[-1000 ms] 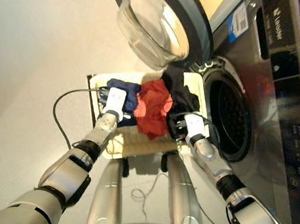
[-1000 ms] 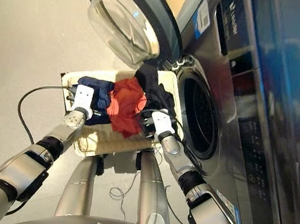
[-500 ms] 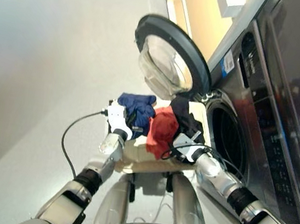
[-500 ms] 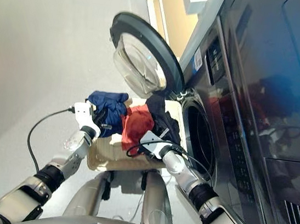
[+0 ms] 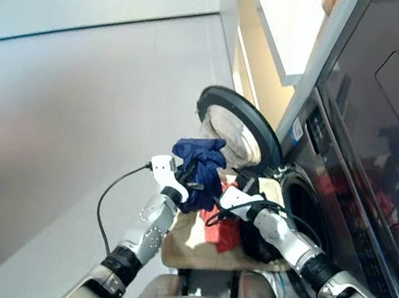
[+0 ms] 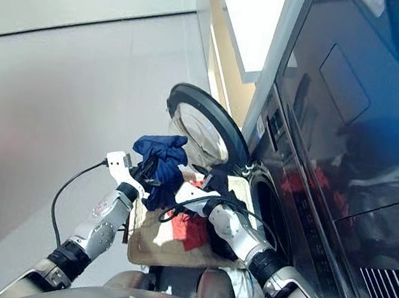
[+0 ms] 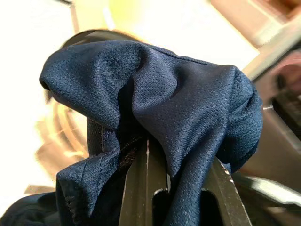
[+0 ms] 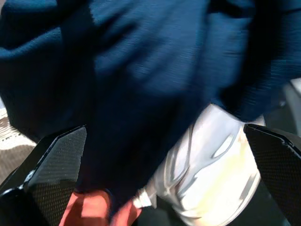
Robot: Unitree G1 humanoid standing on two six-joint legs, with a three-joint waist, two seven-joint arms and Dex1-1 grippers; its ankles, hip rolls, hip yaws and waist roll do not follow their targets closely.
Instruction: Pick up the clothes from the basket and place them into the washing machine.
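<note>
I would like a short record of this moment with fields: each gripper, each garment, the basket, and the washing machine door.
left gripper: shut on the navy blue garment, lifted above the basket
right gripper: open, close beside the hanging navy cloth, holding nothing
orange-red garment: lying in the basket
black garment: in the basket, on the side nearest the washer
basket: raised off the floor in front of the washing machine
washing machine: door swung open, drum opening partly hidden by the right arm

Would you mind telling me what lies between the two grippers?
The navy garment hangs between the left gripper and right gripper, in the left eye view.
</note>
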